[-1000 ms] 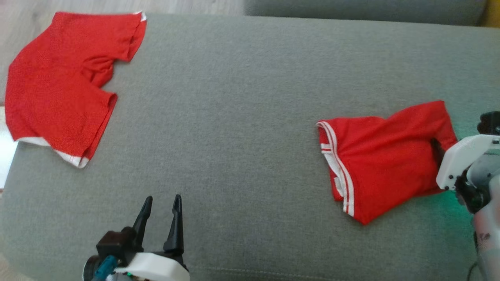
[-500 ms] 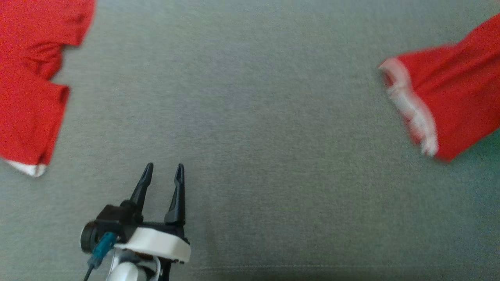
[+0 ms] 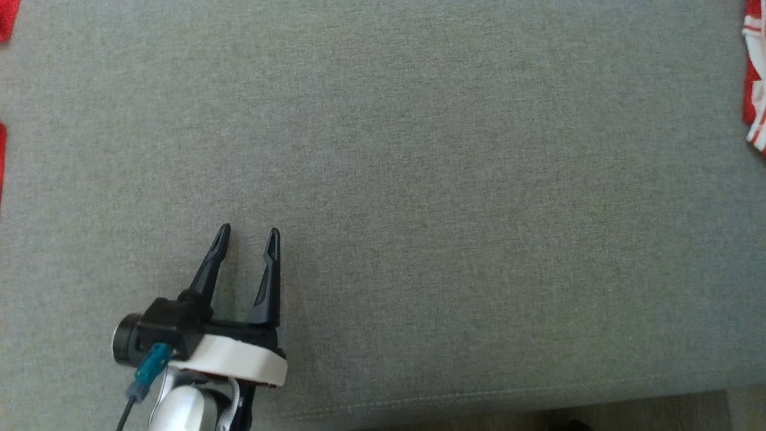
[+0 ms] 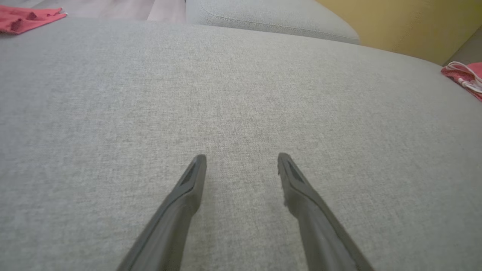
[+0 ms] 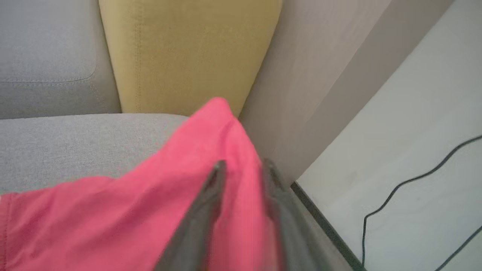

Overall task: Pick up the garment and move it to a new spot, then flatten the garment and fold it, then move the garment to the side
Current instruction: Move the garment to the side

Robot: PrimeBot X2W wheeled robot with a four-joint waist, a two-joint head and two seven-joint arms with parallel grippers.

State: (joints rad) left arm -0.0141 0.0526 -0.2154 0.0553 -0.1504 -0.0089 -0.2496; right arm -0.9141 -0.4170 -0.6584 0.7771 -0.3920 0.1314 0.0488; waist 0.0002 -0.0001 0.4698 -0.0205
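The right gripper (image 5: 243, 162) is letting go of the red garment (image 5: 150, 203) at the bottom middle of its wrist view. The left gripper (image 3: 248, 230) is hanging spread wide over the grey sofa (image 3: 449, 179), lower left.

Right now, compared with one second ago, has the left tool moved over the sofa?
Yes. The left tool sits further above the seam than before, and the whole head view has shifted, so the camera moved too.

We find the grey fabric cushion (image 3: 455, 179) open across its middle. A red white-trimmed garment (image 3: 755, 72) crowds its right edge, a second red garment (image 4: 30, 19) its left.
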